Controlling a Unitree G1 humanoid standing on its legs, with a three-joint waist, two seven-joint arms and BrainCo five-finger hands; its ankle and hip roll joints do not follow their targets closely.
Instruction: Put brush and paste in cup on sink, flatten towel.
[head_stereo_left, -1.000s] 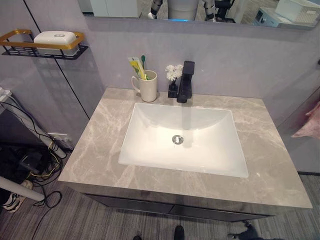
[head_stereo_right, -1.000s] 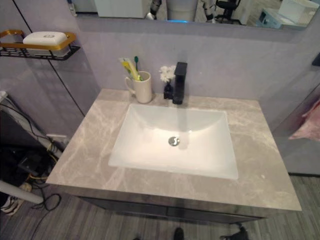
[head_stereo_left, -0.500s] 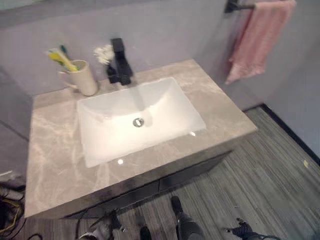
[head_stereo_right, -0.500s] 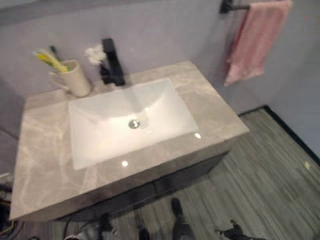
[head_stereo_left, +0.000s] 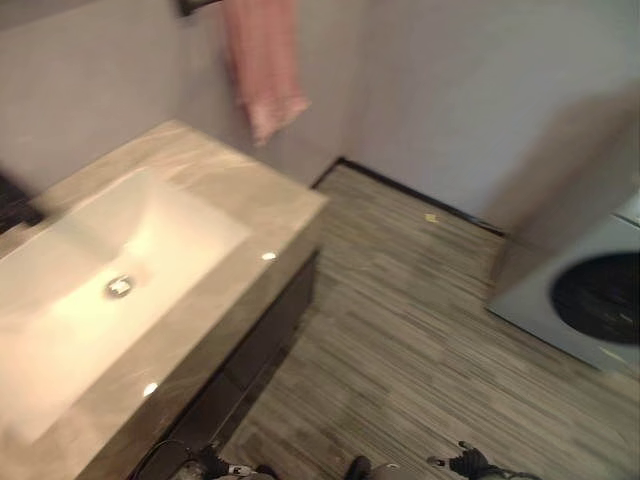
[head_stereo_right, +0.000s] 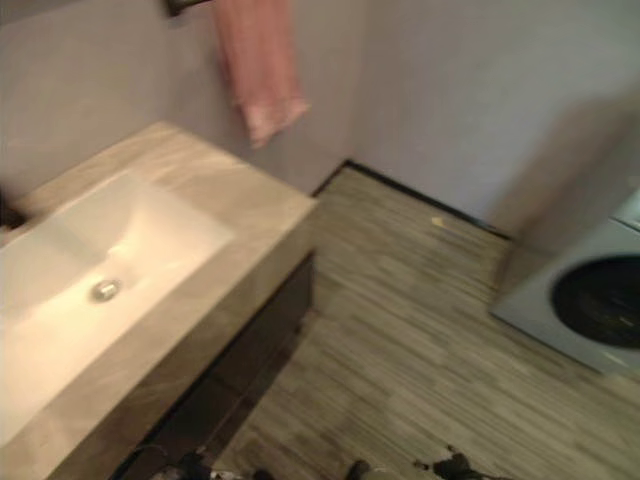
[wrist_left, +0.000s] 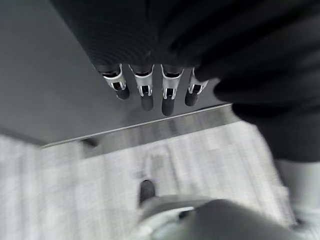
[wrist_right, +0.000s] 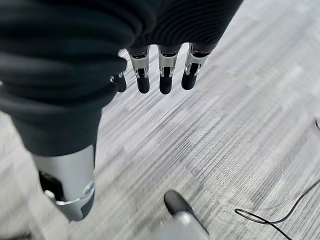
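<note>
Overhead, the head camera looked across the right end of the grey marble counter (head_stereo_left: 285, 205) and the striped wood-look floor (head_stereo_left: 420, 330) beyond it. White sink basin (head_stereo_left: 90, 300) was set into the counter, with its metal drain (head_stereo_left: 119, 286) near the middle of the bowl. A dark shape at the far left edge of the counter could not be identified.

Pink towel (head_stereo_left: 262, 62) hung from a dark bar (head_stereo_left: 195, 6) on the grey wall, above and behind the counter's right end. It hung bunched and narrow, with its lower corner drooping at the left, well above the counter top and not touching it.

Dark cabinet front (head_stereo_left: 262, 340) sat under the counter. A washing machine (head_stereo_left: 590, 300) with a round dark door stood on the floor at the far right, well apart from the vanity. A small pale speck (head_stereo_left: 431, 217) lay on the floor near the black skirting.

Left hand (wrist_left: 150, 87), in its wrist view, hung with fingers straight and side by side, holding nothing, above the floor beside a dark panel. Right hand (wrist_right: 160, 75), in its wrist view, hung likewise with fingers straight and relaxed, empty, over the floor.
</note>
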